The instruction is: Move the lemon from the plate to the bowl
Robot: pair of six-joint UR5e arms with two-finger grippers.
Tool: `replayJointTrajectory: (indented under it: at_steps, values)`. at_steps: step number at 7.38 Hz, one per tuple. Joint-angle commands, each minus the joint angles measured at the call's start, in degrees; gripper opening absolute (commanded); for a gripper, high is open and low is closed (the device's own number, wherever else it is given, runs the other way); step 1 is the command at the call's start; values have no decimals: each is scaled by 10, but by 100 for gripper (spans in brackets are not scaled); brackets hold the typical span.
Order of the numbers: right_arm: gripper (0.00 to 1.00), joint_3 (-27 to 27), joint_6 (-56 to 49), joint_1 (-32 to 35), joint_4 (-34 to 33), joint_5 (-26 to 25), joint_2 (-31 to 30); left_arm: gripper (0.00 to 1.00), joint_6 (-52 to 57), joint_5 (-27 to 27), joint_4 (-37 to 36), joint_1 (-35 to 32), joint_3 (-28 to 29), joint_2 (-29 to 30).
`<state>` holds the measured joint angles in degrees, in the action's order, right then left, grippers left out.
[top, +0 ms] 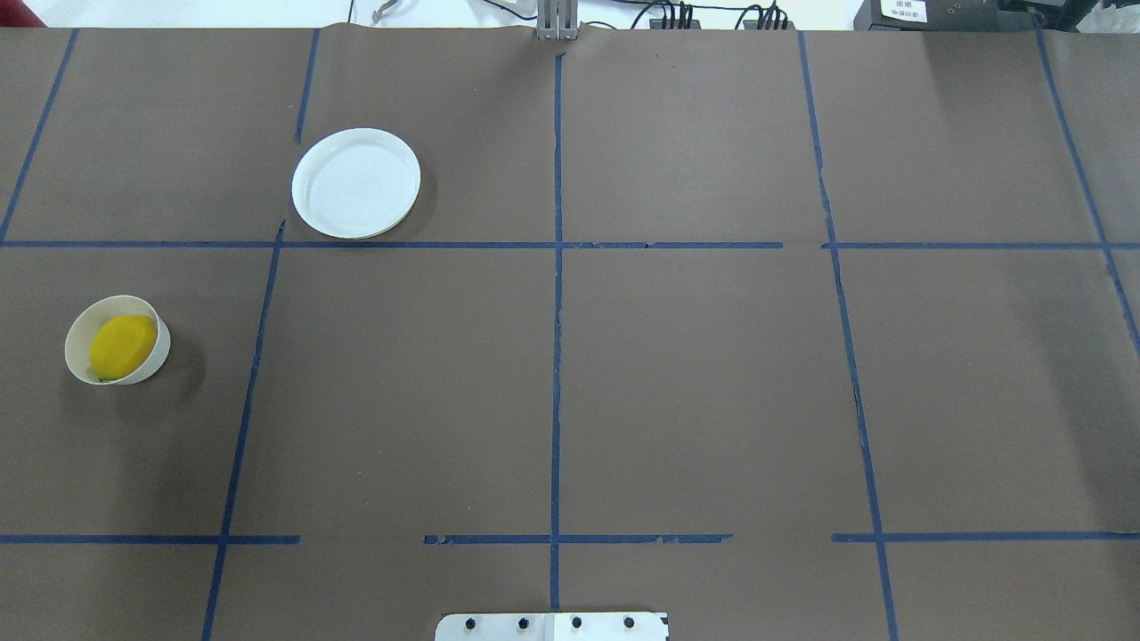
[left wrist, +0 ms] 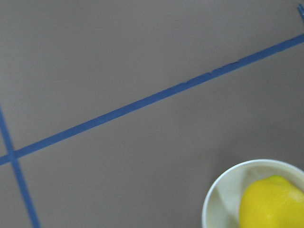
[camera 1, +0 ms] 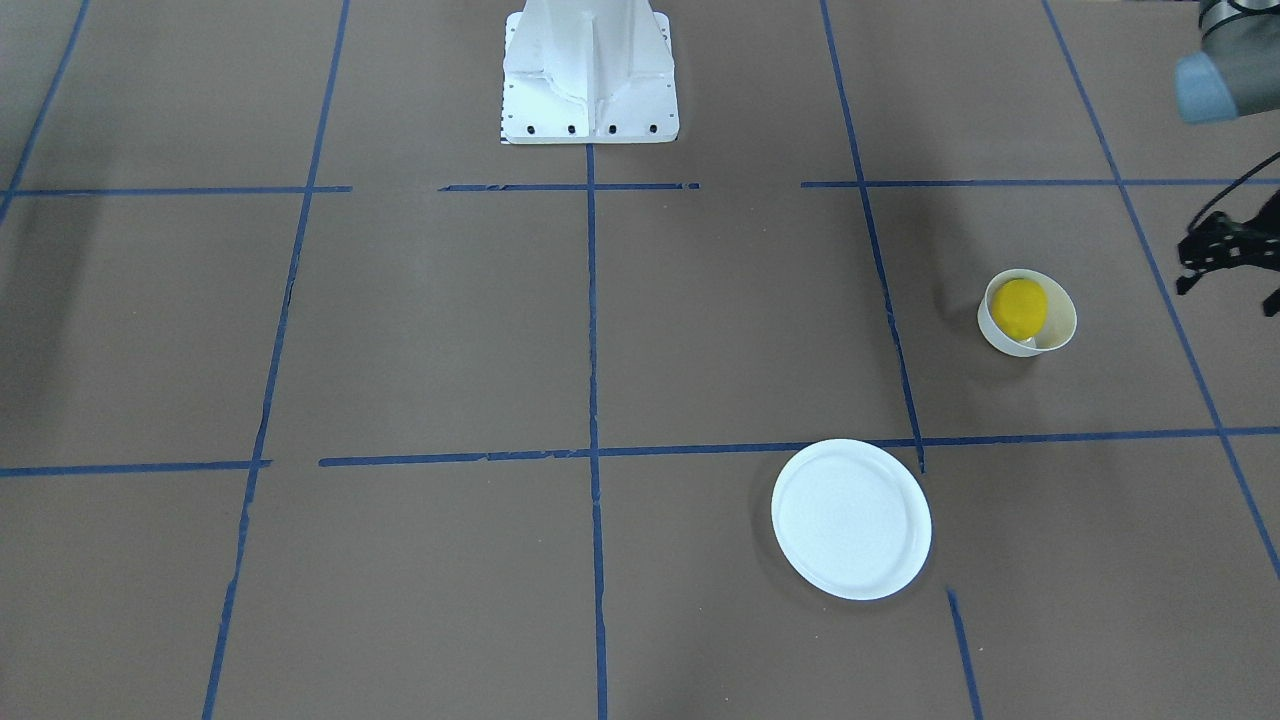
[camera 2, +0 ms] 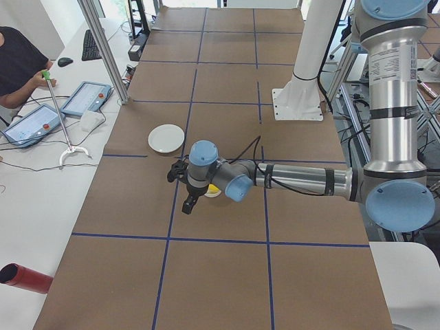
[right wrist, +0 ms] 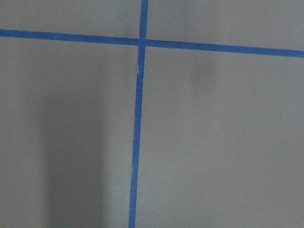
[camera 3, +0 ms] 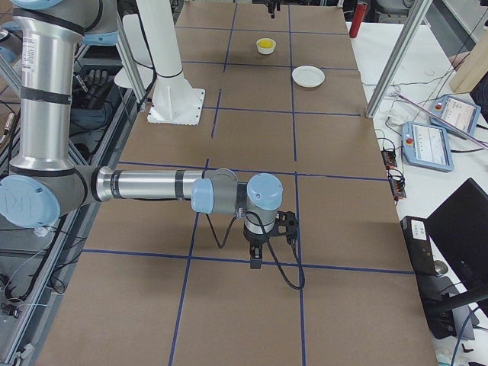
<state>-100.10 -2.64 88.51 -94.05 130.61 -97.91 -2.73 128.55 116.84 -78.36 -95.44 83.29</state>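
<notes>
Small bright yellow oval lemon (top: pixel 123 345) lies inside the deep round white bowl (top: pixel 162 345); transfer judged complete. Flat white disposable plate (top: pixel 356 182), well apart from the bowl, is bare. Left gripper (camera 2: pixel 187 199) hangs near the bowl, right gripper (camera 3: pixel 256 259) well apart from it; jaws of both are open

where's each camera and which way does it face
front-facing: across table, facing base; left arm at right edge
overhead: behind robot, looking down; base only
exterior left: robot's left end; left arm nearest
exterior right: opposite end; right arm nearest
left wrist: down onto bowl; no body
right wrist: down onto tape; no body
shared: overhead, front-facing show plate, lemon
</notes>
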Motion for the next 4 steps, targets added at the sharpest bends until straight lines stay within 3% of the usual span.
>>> replayJointTrajectory:
  at_steps: [1, 2, 4]
  values:
    - [100, 0, 0, 0, 0, 0, 0, 99, 171, 21, -162, -148, 21, 34]
    - [100, 0, 0, 0, 0, 0, 0, 99, 175, 25, -248, -178, 17, 62]
    - [100, 0, 0, 0, 0, 0, 0, 99, 171, 22, -317, -178, -11, 52]
